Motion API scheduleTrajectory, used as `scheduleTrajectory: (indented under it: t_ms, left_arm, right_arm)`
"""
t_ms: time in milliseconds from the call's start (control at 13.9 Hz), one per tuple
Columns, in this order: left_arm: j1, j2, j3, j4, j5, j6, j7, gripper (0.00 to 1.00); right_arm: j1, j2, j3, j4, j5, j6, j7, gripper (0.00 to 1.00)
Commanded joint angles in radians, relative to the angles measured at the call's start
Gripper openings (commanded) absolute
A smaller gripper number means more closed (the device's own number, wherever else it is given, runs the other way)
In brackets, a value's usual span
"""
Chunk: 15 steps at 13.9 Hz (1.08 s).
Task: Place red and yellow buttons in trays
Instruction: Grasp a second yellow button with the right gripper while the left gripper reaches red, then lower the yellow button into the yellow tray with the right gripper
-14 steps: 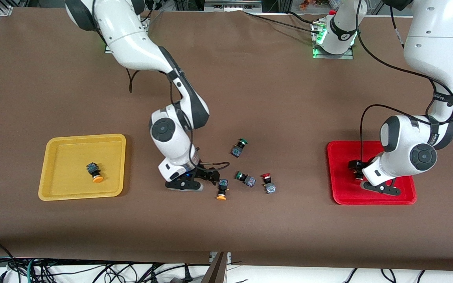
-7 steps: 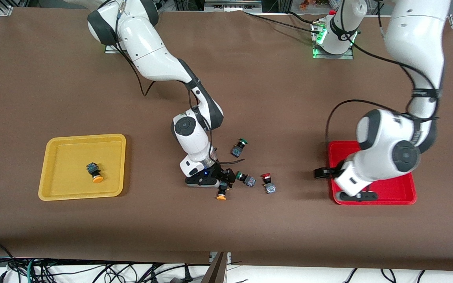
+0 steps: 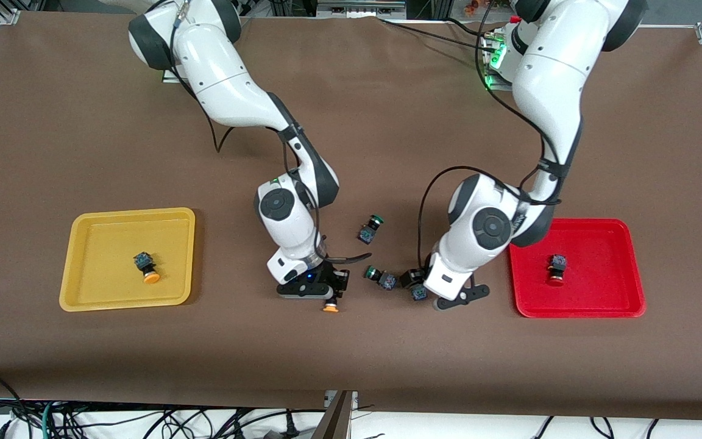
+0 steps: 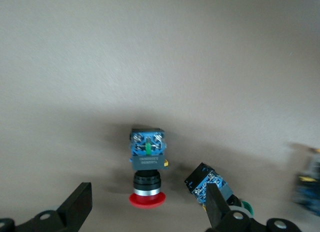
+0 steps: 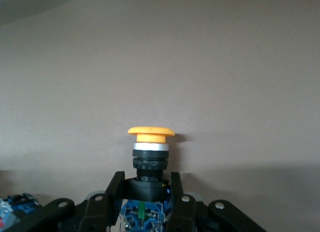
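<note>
I am squeezing the yellow button (image 5: 150,157) tight in my right gripper (image 3: 328,291) for the yellow tray (image 3: 77,259); my left gripper (image 4: 150,212) is hanging open over the red button (image 4: 148,164), beside the red tray (image 3: 631,268), to grab it.

table (image 3: 387,110): we see a brown cloth covering it | green-capped button (image 3: 371,228): we see it lying tipped near the table's middle | second green-capped button (image 3: 380,277): lying on its side, nearer the front camera than the first | cables (image 3: 144,421): we see a dark tangle below the table's front edge
</note>
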Motion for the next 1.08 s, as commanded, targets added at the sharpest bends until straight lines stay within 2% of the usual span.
scheduleTrajectory:
  t_ms: [0,288,431,503,575,647,719,791,863,935,1007]
  left_arm:
    - [-0.03,0.033,0.018,0.028,0.073,-0.002,-0.023,1.0]
    - [-0.033,0.044,0.018,0.003,0.149,0.003,-0.021,1.0]
    - [-0.025,0.064,0.016,-0.011,0.206,0.061,-0.015,0.99]
    - [-0.022,0.064,0.016,-0.017,0.205,0.087,-0.012,0.75]
    - [-0.021,0.066,0.016,-0.017,0.205,0.091,-0.014,0.58]
    - [-0.022,0.067,0.016,-0.017,0.203,0.093,-0.014,0.46]
    - [-0.021,0.07,0.016,-0.015,0.197,0.095,-0.014,0.41]
    - [-0.021,0.07,0.016,-0.014,0.194,0.095,-0.015,0.36]
    - [-0.019,0.07,0.016,-0.014,0.194,0.095,-0.011,0.28]
    - [-0.012,0.067,0.016,-0.014,0.194,0.093,-0.009,0.14]
    - [0.001,0.06,0.016,-0.012,0.194,0.088,-0.008,0.02]
  right_arm:
    - [-0.087,-0.139,0.011,-0.048,0.008,-0.225,-0.263,0.0]
    - [-0.236,-0.387,0.01,-0.396,0.013,-0.264,-0.656,0.0]
    - [-0.328,-0.487,0.01,-0.566,0.013,-0.264,-0.848,0.0]
    - [-0.365,-0.519,0.01,-0.626,0.014,-0.263,-0.905,0.0]
    - [-0.392,-0.542,0.01,-0.678,0.014,-0.263,-0.937,0.0]
    - [-0.406,-0.561,0.008,-0.717,0.014,-0.264,-0.943,0.0]
    - [-0.414,-0.573,0.008,-0.751,0.014,-0.264,-0.944,0.0]
    - [-0.416,-0.581,0.001,-0.772,0.013,-0.264,-0.945,0.07]
    - [-0.416,-0.581,-0.004,-0.78,0.014,-0.264,-0.947,0.39]
    - [-0.42,-0.579,-0.004,-0.78,0.014,-0.275,-0.947,0.77]
    - [-0.422,-0.584,-0.004,-0.771,0.014,-0.299,-0.934,0.99]
